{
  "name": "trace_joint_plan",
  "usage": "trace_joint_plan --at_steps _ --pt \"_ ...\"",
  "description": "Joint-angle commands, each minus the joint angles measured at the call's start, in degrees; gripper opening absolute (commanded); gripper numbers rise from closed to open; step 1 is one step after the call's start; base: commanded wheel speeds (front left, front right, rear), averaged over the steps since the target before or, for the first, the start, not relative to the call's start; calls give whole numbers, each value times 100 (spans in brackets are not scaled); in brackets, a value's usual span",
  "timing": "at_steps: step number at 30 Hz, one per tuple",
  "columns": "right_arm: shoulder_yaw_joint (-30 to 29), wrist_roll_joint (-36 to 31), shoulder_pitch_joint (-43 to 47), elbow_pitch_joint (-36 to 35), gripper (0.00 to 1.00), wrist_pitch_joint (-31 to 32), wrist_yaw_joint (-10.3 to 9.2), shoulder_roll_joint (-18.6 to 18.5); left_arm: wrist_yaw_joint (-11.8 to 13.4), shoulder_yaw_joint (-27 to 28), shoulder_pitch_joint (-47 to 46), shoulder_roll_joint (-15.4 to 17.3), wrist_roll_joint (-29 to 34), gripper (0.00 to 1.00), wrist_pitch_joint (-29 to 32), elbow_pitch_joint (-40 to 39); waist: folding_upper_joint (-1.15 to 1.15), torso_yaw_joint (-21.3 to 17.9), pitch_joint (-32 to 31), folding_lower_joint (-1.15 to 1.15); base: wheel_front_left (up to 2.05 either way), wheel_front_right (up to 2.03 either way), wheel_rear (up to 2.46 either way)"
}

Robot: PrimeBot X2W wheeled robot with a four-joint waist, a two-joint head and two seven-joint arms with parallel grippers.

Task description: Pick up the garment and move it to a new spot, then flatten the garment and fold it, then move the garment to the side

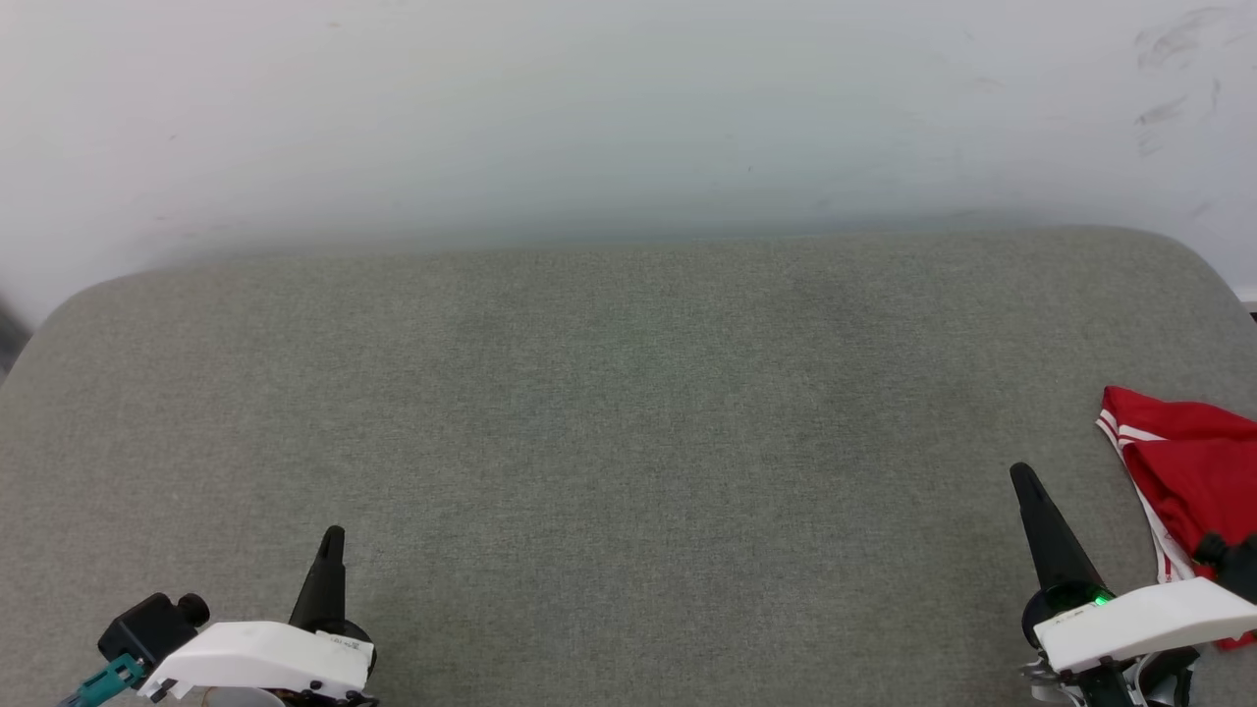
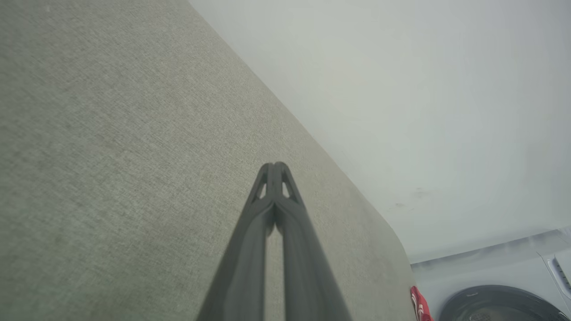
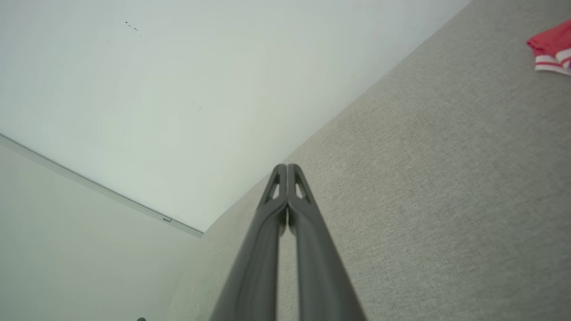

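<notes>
At lower left of the head view: left gripper (image 1: 334,538), over the grey fabric surface (image 1: 628,393). Fingers (image 2: 250,249) clenched, tips pressed flat together in the left wrist view, with only a thin slit lower down between the two shanks. Holds nothing; touches no object. At lower right of the head view: right gripper (image 1: 1021,478), pointing up and slightly toward the left. Fingers (image 3: 312,249) likewise shut tight in the right wrist view, tips together, nothing clamped between them. Neither pair of tips rests on the fabric below. At the far right edge of the grey fabric surface: garment (image 1: 1193,462), folded, just to the right of the right gripper and partly cut off by the frame edge. Red cloth, red-and-white striped trim along its near-left border. Clear of the right fingers — a strip of bare grey fabric between the dark finger and the trim. Overlapped lower down in the picture by the white wrist casing (image 1: 1144,619); cannot tell whether touching there. Appears in the right wrist view as a red corner with white stripes at upper right, well apart from the fingertips, and in the left wrist view as a red sliver at the far corner of the surface. On the right wrist: green light (image 1: 1080,594), lit. Behind the surface: pale wall (image 1: 628,98).
</notes>
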Motion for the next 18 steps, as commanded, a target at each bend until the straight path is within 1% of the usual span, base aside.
trace_joint_plan --at_steps 1,18 --pt "-20 157 -178 -19 0 18 0 -42 -54 58 -162 13 -117 0 28 -42 0 3 1 0 0 0 0" --pt "-93 1275 -313 253 0 48 0 -34 -228 283 -295 -161 -1013 0 311 31 0 58 19 0 0 0 0"
